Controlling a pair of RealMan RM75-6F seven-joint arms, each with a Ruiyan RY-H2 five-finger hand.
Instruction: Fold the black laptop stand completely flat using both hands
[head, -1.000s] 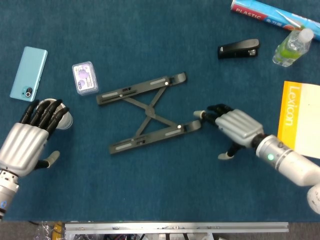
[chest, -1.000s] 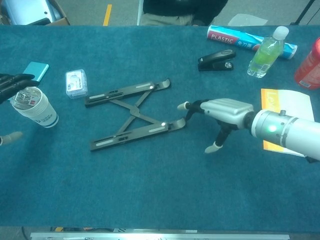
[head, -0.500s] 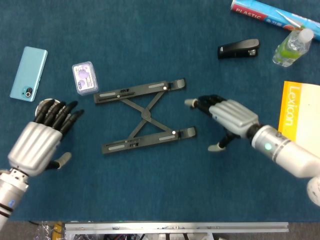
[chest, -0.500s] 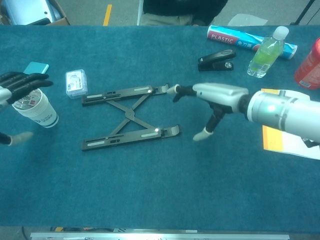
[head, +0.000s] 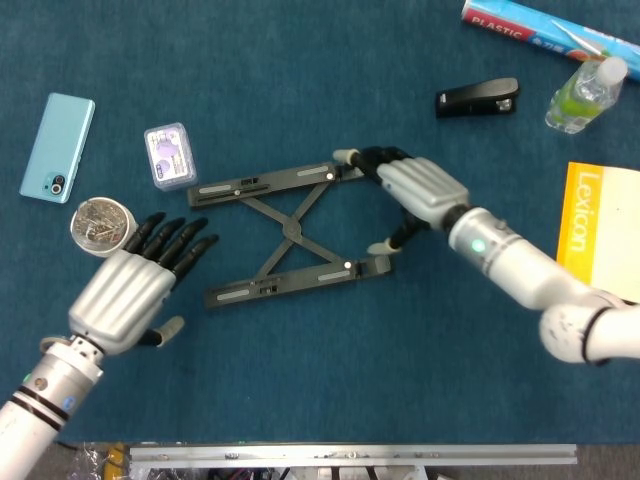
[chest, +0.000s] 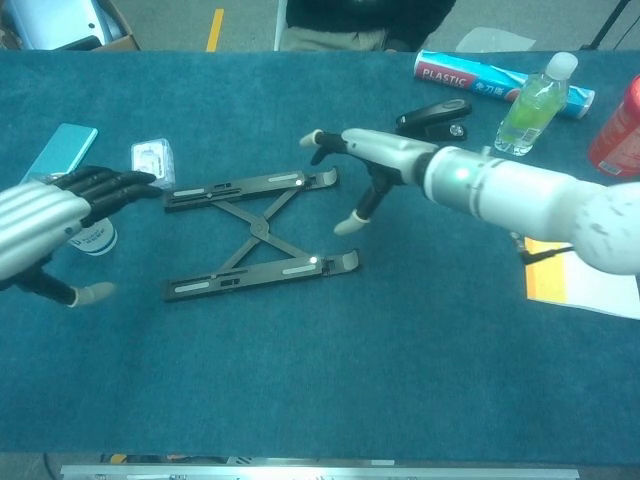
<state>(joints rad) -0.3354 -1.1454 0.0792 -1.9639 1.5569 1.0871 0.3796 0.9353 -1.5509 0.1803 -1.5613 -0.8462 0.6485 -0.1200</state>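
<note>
Right hand (head: 415, 190) spread, empty, over right ends of black X-shaped folding laptop stand (head: 285, 228) lying mid-table (head: 320, 380); left hand (head: 135, 285) spread, empty, beside stand's left ends.

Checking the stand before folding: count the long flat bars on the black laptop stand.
2. The far bar lies by the right robot hand; the near bar lies towards the table's front edge. Crossed struts join them.

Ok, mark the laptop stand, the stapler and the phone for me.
laptop stand (head: 288, 229), head view, the centre hinge where its arms cross.
stapler (head: 478, 97), head view, middle of its black body.
phone (head: 58, 147), head view, middle of its back.
</note>
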